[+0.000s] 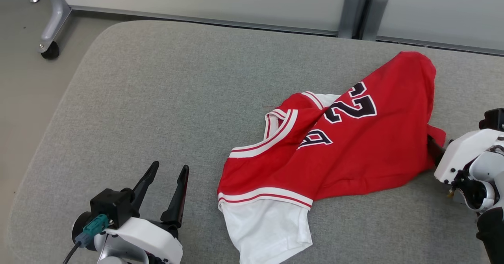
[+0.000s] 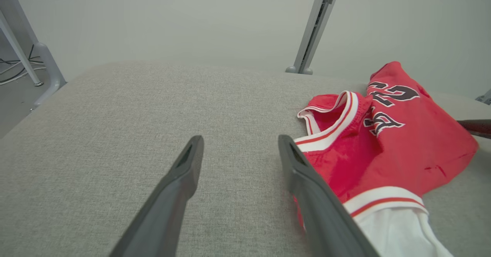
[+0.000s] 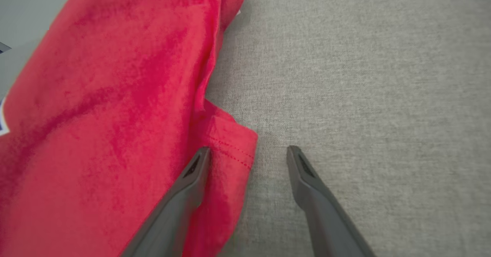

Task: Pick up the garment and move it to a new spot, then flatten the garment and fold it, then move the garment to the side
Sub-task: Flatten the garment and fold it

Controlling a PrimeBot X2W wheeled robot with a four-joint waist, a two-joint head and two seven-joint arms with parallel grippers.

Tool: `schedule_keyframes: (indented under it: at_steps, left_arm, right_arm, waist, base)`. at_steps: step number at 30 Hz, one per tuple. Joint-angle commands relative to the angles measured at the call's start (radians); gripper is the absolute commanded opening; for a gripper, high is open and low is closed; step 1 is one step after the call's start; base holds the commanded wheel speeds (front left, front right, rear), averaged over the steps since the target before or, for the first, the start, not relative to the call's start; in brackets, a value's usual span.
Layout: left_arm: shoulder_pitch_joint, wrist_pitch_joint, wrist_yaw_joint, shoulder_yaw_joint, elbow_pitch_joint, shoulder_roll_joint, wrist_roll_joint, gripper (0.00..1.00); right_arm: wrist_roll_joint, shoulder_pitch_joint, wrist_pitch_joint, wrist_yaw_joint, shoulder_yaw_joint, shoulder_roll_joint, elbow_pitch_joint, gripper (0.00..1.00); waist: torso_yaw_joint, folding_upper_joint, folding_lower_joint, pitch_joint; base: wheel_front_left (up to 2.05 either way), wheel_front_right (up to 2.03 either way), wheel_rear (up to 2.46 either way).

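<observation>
Head view: jersey [image 1: 354, 153] stretches near-left to far-right, white end nearest; left end effector [image 1: 170, 166] and right end effector [image 3: 249, 151] wide.

A grey padded surface [image 1: 165, 98] carries a crumpled red-and-white jersey [image 1: 354, 153] toward its right.

Head view's bottom edge crops the garment [image 1: 354, 153].

Red garment [image 3: 107, 115]: rumpled, left half of frame, stitched hem corner at lower centre.
Grey woven surface [image 3: 364, 76]: right half.
Right gripper [image 3: 249, 149]: bottom centre, fingers [image 3: 184, 195] spread; frame-left finger over the hem corner, the other over bare surface.
</observation>
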Motion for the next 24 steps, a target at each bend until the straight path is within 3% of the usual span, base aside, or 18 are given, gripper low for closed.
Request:
schedule_keyframes:
  at_steps: [1,3,4,5,16,19,24]
  left_arm:
    - [-0.018,-0.004,-0.004,0.002,0.007,0.002,0.008,1.00]
    - [-0.023,-0.008,-0.005,0.001,0.012,0.001,0.007,1.00]
    - [-0.025,-0.009,-0.005,0.001,0.014,0.001,0.007,1.00]
    - [-0.027,-0.009,-0.004,0.001,0.015,0.001,0.007,1.00]
    - [-0.002,-0.012,0.005,-0.002,0.028,0.009,-0.001,1.00]
    - [0.019,-0.016,0.009,0.000,0.028,0.010,-0.010,1.00]
    - [0.055,-0.025,0.026,0.007,0.027,0.010,-0.021,1.00]
  right_arm:
    - [0.011,-0.016,0.014,0.000,0.007,-0.003,0.022,1.00]
    - [0.027,-0.030,0.009,0.000,0.013,0.003,0.040,0.97]
    - [0.034,-0.034,0.006,0.000,0.018,0.004,0.050,0.29]
    - [0.040,-0.035,0.003,0.000,0.024,0.004,0.058,0.00]
    - [0.090,0.004,-0.101,0.000,0.091,-0.006,0.031,0.00]
    - [0.099,0.053,-0.079,0.000,0.108,-0.022,-0.021,0.00]
    - [0.116,0.204,0.026,0.000,0.091,-0.068,-0.218,0.00]
  waist:
    - [0.015,0.0000,0.0000,0.015]
    - [0.017,0.0000,0.0000,0.017]
    - [0.017,0.0000,0.0000,0.017]
    - [0.016,0.0000,0.0000,0.016]
    - [-0.062,0.0000,0.0000,-0.057]
    - [-0.106,0.0000,0.0000,-0.091]
    - [-0.193,0.0000,0.0000,-0.129]
  base:
    - [0.00,0.00,0.00]
    - [0.00,0.00,0.00]
    - [0.00,0.00,0.00]
    - [0.00,0.00,0.00]
    - [0.00,0.00,0.00]
    - [0.00,0.00,0.00]
    - [0.00,0.00,0.00]
